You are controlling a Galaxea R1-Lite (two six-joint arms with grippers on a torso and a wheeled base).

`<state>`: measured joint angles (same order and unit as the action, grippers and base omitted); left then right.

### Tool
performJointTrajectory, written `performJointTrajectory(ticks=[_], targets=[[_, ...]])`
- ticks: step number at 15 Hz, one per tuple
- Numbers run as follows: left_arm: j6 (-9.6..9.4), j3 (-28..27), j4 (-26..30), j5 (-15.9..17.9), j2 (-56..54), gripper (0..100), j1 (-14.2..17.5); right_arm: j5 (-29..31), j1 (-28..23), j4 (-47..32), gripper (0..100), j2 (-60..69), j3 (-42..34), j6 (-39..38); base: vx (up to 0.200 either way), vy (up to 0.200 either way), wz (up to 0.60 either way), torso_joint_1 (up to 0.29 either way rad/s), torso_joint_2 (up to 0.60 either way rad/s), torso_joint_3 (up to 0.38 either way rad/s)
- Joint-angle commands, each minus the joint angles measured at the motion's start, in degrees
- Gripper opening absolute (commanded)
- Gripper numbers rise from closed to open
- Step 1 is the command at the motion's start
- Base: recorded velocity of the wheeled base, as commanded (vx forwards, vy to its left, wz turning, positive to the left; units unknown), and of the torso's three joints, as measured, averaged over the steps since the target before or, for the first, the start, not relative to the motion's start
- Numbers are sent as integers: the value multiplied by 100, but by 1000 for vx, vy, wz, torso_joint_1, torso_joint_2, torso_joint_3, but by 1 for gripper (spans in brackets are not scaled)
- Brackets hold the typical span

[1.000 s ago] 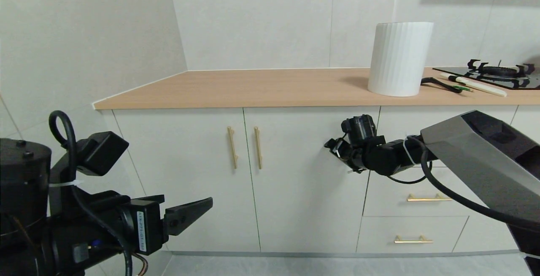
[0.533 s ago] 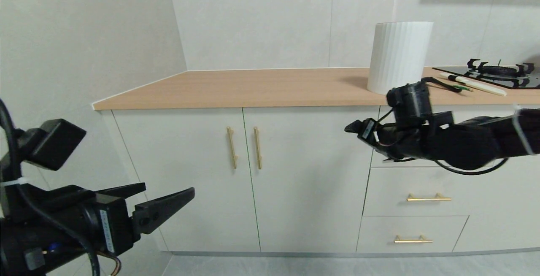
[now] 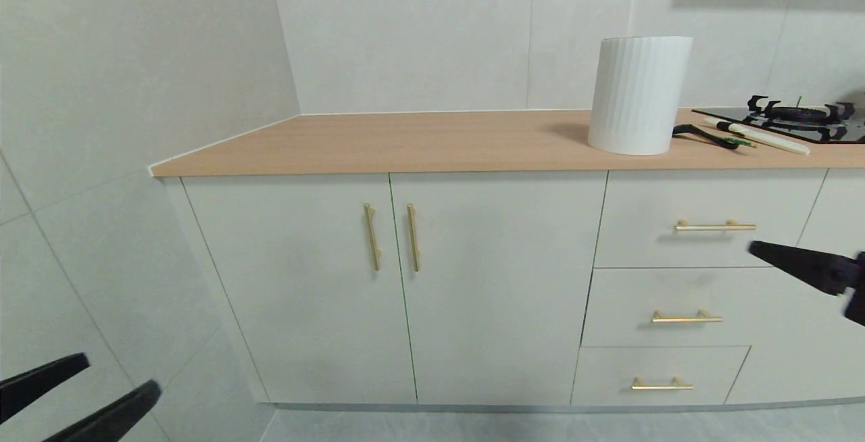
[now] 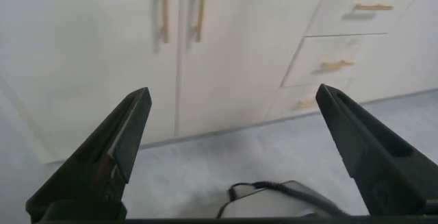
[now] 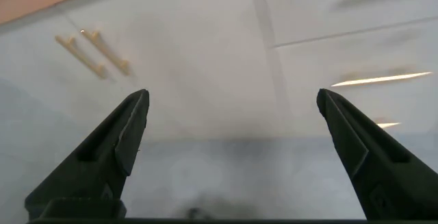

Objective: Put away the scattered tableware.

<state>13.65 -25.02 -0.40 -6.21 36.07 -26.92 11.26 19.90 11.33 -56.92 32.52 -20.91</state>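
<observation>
1. Two empty grippers, the left gripper (image 4: pixel 233 101) and the right gripper (image 5: pixel 233 101), stand with jaws spread wide before the cabinets (image 3: pixel 493 280).
2. The tableware (image 3: pixel 763 136) lies on the counter (image 3: pixel 405 141) at two o'clock, beside the white holder (image 3: pixel 638 94).
3. This is likely the withdrawal step; next, the right arm draws back further.

holder (image 3: pixel 639 95): I see a tall white ribbed cylinder standing upright on the counter (image 3: pixel 405 141), toward its right end.
black utensil (image 3: pixel 706 135): a slim dark piece lying flat on the counter, just beside the holder on its right. I cannot tell what kind it is.
pale utensil (image 3: pixel 760 136): a long cream stick, flat and slanted, just right of the black utensil, beside the hob (image 3: pixel 797 124).
green piece (image 3: pixel 742 141): a thin sliver by the pale utensil, too small for me to identify.
</observation>
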Motion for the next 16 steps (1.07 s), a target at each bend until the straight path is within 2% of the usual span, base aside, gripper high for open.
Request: performJointTrajectory(ticks=[1, 3, 4, 5, 6, 7, 8, 10, 11, 12, 13, 14, 15, 16], targets=[[-381, 225, 849, 5, -1937, 100, 635, 43, -926, -315, 100, 2932, -1222, 1089, 0, 0, 0, 0, 0, 0], [-680, 269, 1095, 5, -2623, 100, 1189, 51, -1014, -1080, 100, 4022, -1196, 1475, 0, 0, 0, 0, 0, 0], [-697, 278, 1130, 5, -2755, 100, 1277, 51, -1040, -1194, 100, 4206, -1196, 1537, 0, 0, 0, 0, 0, 0], [-733, 410, 1165, -12, -3071, 100, 1540, 43, -1119, -1405, 100, 4707, -1213, 1660, 0, 0, 0, 0, 0, 0], [-741, 524, 1148, -144, -3062, 100, 1646, 51, -1128, -1502, 100, 5006, -1222, 1748, 0, 0, 0, 0, 0, 0], [-750, 577, 1112, -496, -3062, 100, 1672, 104, -1181, -1546, 100, 5138, -1240, 1818, 0, 0, 0, 0, 0, 0], [-785, 638, 1069, -689, -3062, 100, 1707, 350, -1260, -1537, 100, 5112, -1284, 1792, 0, 0, 0, 0, 0, 0], [-803, 735, 989, -715, -3062, 100, 1892, 886, -1304, -1449, 100, 5112, -1653, 1827, 0, 0, 0, 0, 0, 0], [-803, 893, 858, -926, -3062, 100, 1945, 1018, -1752, -1299, 100, 5226, -1864, 1836, 0, 0, 0, 0, 0, 0], [-803, 1025, 717, -1102, -3062, 100, 1980, 825, -2069, -1370, 100, 5525, -1943, 1897, 0, 0, 0, 0, 0, 0], [-812, 1104, 629, -1155, -3062, 100, 2033, 754, -2069, -1379, 100, 5551, -2075, 1959, 0, 0, 0, 0, 0, 0], [-856, 1253, 480, -1172, -3071, 100, 2217, 877, -2060, -1220, 100, 5560, -2312, 2003, 0, 0, 0, 0, 0, 0], [-935, 1368, 436, -1137, -3238, 100, 2498, 895, -2060, -1106, 100, 5586, -2479, 2012, 0, 0, 0, 0, 0, 0], [-1260, 1544, 436, -962, -3607, 100, 2674, 886, -2051, -1001, 100, 5639, -2655, 2064, 0, 0, 0, 0, 0, 0]])
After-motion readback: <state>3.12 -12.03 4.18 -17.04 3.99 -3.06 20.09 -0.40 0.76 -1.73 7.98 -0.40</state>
